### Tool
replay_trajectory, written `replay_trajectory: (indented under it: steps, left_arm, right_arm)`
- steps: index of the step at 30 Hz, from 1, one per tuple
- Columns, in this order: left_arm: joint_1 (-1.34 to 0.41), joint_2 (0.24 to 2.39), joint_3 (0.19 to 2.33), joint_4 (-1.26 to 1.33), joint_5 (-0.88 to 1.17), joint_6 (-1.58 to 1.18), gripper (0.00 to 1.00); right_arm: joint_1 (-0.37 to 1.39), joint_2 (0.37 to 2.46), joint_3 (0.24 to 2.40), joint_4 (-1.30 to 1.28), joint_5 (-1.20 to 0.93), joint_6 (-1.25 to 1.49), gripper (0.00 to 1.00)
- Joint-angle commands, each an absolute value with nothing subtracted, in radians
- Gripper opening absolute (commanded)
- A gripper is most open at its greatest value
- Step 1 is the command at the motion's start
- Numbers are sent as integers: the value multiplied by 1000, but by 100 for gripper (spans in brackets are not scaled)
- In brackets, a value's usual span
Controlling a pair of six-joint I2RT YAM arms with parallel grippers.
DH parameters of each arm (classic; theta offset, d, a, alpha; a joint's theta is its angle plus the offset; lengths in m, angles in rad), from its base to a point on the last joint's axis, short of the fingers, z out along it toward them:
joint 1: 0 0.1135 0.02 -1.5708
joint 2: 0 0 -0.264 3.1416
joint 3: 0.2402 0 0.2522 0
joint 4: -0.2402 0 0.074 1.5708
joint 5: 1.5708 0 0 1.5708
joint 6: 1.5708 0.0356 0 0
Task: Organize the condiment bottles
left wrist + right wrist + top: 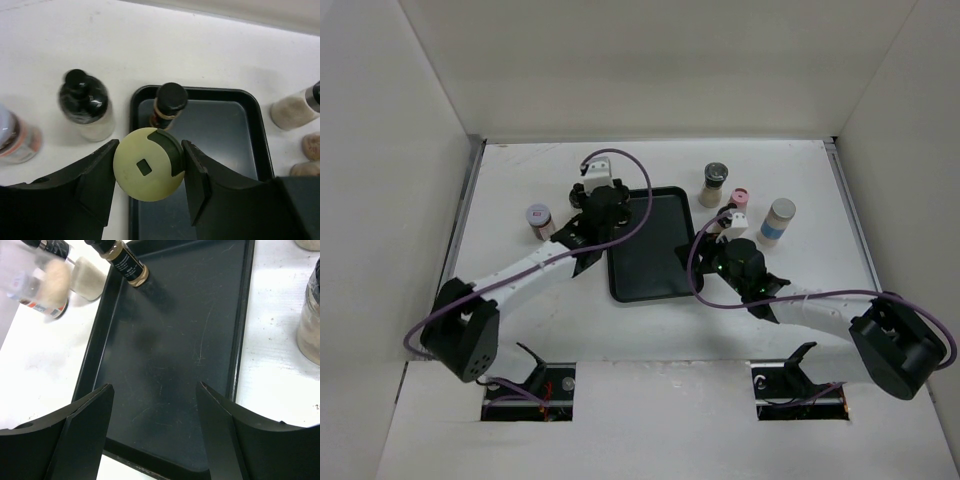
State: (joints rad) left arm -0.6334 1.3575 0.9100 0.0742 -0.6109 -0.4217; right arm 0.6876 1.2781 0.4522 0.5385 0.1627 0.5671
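Observation:
My left gripper (150, 166) is shut on a condiment bottle with a round cream-yellow cap (140, 167), held over the left edge of the black tray (235, 130). A black-capped brown bottle (168, 105) stands inside the tray's far left corner. Another black-capped bottle (86, 103) and a red-labelled jar (15, 135) stand on the table left of the tray. My right gripper (155, 405) is open and empty above the tray (175, 340). In the top view a grey-capped bottle (716, 184), a pink-capped bottle (740, 200) and a blue-labelled bottle (779, 220) stand right of the tray.
White walls enclose the table on the left, back and right. Both arms (530, 265) (810, 310) reach in from the near edge toward the tray (650, 250). The jar (539, 221) sits close to the left arm's wrist.

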Motion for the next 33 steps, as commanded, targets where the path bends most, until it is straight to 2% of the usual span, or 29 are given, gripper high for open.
replay_trajectory:
  steps: [1, 11, 13, 17, 19, 25, 33]
  left_arm:
    - [-648, 1455, 972, 159, -569, -411, 32]
    - [-650, 1663, 1022, 216, -560, -416, 35]
    - [-648, 1680, 1012, 222, -560, -419, 45]
    - [-653, 1651, 989, 224, -558, -419, 75]
    - [-654, 1597, 968, 221, -563, -416, 81]
    - [-607, 1393, 881, 192, -581, -414, 81]
    - [-440, 1445, 928, 170, -565, -407, 83]
  right_arm:
    - [686, 1249, 483, 578, 159, 574, 73]
    - [682, 1233, 471, 588, 160, 577, 74]
    - [682, 1239, 477, 580, 153, 577, 74]
    - [680, 1241, 474, 589, 157, 577, 77]
    - [682, 1247, 479, 583, 153, 577, 78]
    - [682, 1256, 482, 581, 153, 577, 80]
    - [686, 1272, 492, 580, 155, 569, 84]
